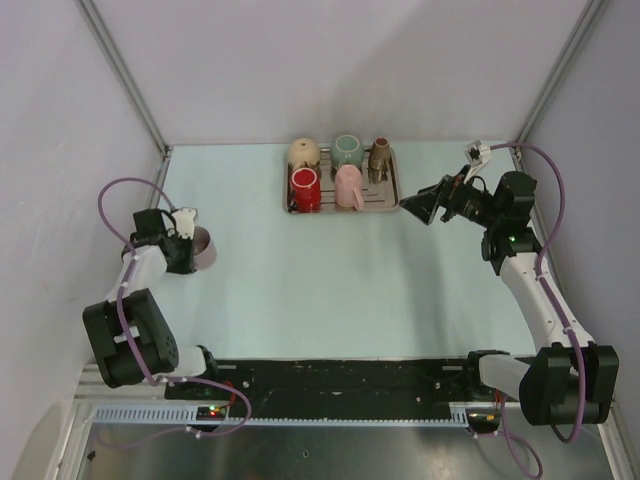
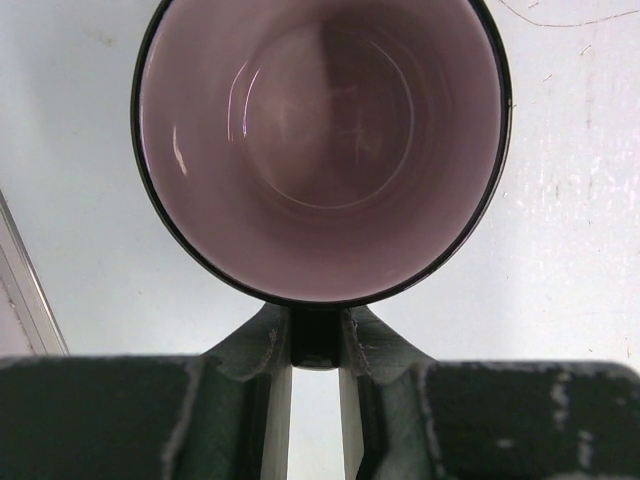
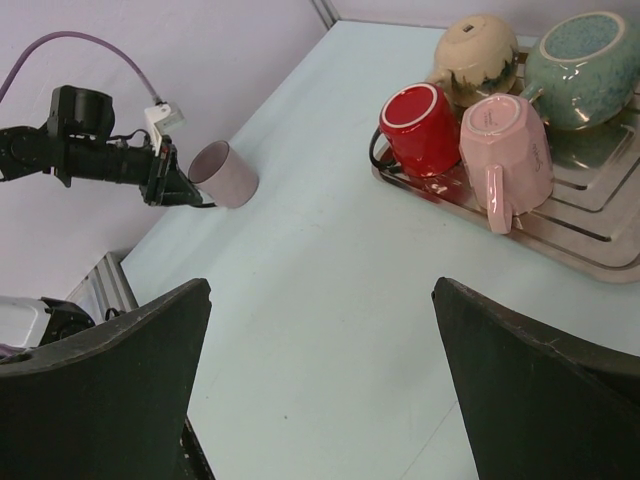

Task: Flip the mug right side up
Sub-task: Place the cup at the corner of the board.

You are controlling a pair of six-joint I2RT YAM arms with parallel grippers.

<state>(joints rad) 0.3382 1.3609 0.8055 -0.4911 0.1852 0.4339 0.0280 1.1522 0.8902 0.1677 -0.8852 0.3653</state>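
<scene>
One round mug (image 2: 320,150) | glossy mauve inside, dark rim | left jaws gripping

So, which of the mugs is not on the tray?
The mauve mug, held by the left gripper; the red mug, pink mug and the rest sit on the tray.

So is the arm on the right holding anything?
No, the right gripper is open, and nothing sits between its two dark fingers.
</scene>
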